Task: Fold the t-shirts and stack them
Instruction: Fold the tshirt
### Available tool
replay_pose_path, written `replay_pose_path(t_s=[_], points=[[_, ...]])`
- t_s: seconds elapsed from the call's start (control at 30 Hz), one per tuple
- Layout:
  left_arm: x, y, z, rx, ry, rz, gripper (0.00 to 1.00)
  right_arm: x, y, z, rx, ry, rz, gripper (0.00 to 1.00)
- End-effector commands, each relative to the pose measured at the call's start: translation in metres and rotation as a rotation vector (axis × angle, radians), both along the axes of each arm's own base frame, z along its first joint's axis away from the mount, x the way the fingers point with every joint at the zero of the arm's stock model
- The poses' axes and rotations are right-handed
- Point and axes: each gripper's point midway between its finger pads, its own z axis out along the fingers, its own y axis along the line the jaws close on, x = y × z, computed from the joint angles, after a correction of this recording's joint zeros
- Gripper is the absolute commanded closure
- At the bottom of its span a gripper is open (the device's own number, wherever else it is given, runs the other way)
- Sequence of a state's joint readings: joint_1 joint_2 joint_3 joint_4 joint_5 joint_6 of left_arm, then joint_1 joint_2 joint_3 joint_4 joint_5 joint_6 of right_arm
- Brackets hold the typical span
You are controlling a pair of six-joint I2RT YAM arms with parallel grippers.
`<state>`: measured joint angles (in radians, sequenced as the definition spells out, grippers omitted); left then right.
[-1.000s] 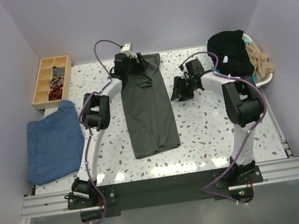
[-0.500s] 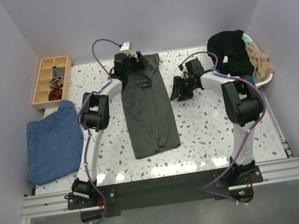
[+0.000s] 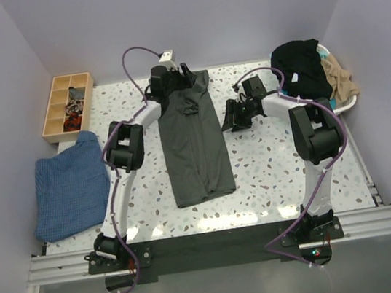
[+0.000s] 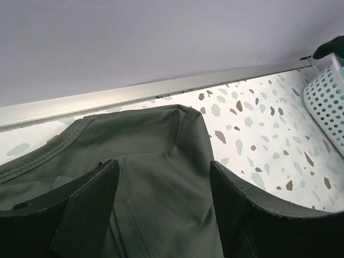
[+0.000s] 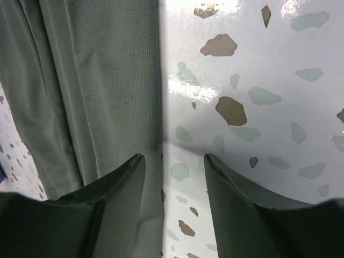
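— Where's the shirt?
— The grey t-shirt (image 3: pixel 195 143) lies in a long strip mid-way across the table (image 3: pixel 271 157). My left claw (image 4: pixel 162 166) hangs spread over its collar end, empty. My right claw (image 5: pixel 173 158), also spread, grips nothing at its right edge.

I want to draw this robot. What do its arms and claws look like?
The left arm and right arm are both made of white tube-shaped pieces joined by chunky black joints, and they stand on black bases. A thin purple cable loops along each arm. The left claw and right claw each have two broad, dark fingers. I can't see any markings.
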<state>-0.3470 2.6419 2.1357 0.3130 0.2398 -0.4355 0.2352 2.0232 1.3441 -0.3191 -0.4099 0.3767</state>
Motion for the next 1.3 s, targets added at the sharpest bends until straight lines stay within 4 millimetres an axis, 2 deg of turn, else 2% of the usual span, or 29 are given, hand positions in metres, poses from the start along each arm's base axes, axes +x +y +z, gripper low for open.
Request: replay_pose_path(t_s=[0.0,0.33,0.47,0.57,1.07,1.17,1.2,1.27], points=[[0.003,-0.002,0.005,-0.002,-0.011,0.0,0.27,-0.001,-0.002,-0.013,-0.025,0.021,0.013,0.48],[0.005,0.004,-0.017,0.037,0.034,0.036,0.28,-0.001,-0.002,-0.013,-0.025,0.02,0.015,0.48],[0.004,0.005,-0.032,0.055,0.055,0.04,0.28,0.0,-0.002,-0.013,-0.026,0.019,0.014,0.48],[0.004,0.004,-0.034,0.056,0.058,0.041,0.29,-0.001,-0.002,-0.013,-0.026,0.021,0.016,0.48],[0.008,0.005,-0.027,0.061,0.038,0.057,0.64,-0.002,-0.002,-0.019,-0.025,0.038,0.018,0.48],[0.009,0.004,-0.02,0.055,0.026,0.058,0.81,-0.002,-0.001,-0.019,-0.026,0.038,0.02,0.48],[0.009,0.004,-0.016,0.051,0.017,0.058,0.92,-0.002,-0.002,-0.019,-0.025,0.038,0.019,0.48],[0.011,0.004,-0.008,0.046,0.004,0.06,1.0,-0.003,-0.001,-0.021,-0.027,0.044,0.02,0.48]])
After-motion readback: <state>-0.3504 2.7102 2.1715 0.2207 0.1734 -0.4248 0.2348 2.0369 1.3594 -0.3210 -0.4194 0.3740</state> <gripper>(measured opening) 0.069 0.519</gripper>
